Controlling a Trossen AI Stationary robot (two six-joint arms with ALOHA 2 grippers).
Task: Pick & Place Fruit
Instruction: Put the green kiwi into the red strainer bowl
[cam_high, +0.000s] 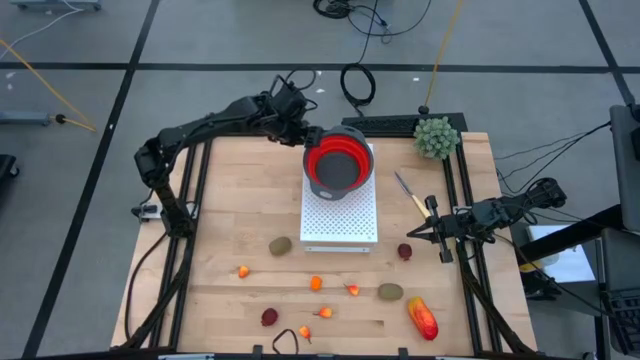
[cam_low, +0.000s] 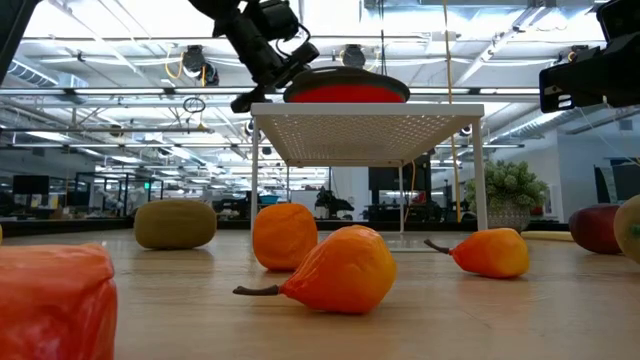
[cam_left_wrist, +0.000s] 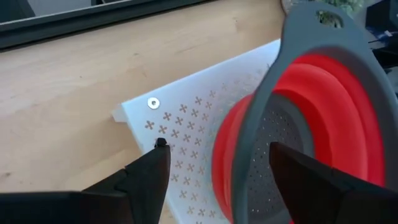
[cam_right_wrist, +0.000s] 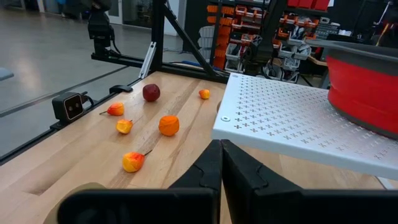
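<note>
A red collapsible colander with a grey rim (cam_high: 338, 165) sits on the far part of a white perforated stand (cam_high: 340, 215). My left gripper (cam_left_wrist: 217, 180) is open at the colander's far-left side. Its fingers stand on either side of the grey rim (cam_left_wrist: 245, 168) with gaps showing. Fruit lies on the table's near half: brown-green ovals (cam_high: 280, 245) (cam_high: 390, 291), dark-red balls (cam_high: 404, 251) (cam_high: 269, 317), several tiny orange pieces (cam_high: 316, 283) and a red-orange oblong (cam_high: 422, 317). My right gripper (cam_high: 414, 236) waits shut at the table's right side, above the wood.
A green spiky ball plant (cam_high: 437, 137) stands at the far right corner. A yellow-handled knife (cam_high: 412, 195) lies right of the stand. Black frame rails (cam_high: 195, 200) run along both sides of the table. Cables (cam_high: 357, 85) lie on the floor beyond the far edge.
</note>
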